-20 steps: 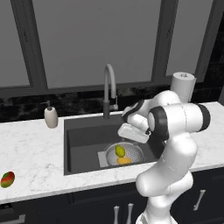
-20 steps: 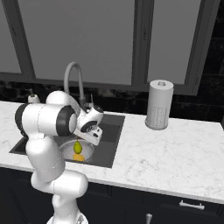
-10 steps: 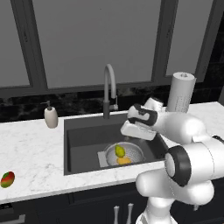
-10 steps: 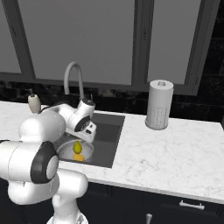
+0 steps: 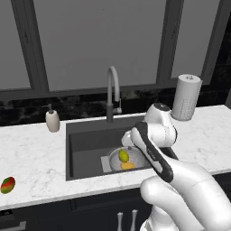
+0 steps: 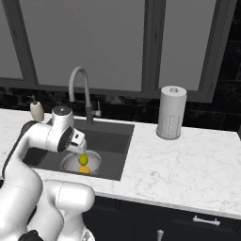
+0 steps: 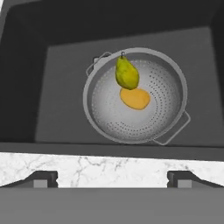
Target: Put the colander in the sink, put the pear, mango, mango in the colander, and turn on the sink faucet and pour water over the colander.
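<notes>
The arm has swung back above the sink [image 5: 85, 140]; gripper [image 7: 112, 178] spread, empty. Pear [image 7: 127, 73] and orange mango [image 7: 135, 99] lie in the colander [image 7: 170, 127]; red-green mango [image 5: 7, 185] awaits on the counter [image 5: 31, 149].

Even, soft rendered light, faint shadows, no glare, all sharp

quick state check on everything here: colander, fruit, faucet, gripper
colander: in the sink, upright
pear: in the colander
orange mango: in the colander, next to the pear
red-green mango: on the counter, left of the sink
faucet: no water running
gripper: open, empty
</notes>
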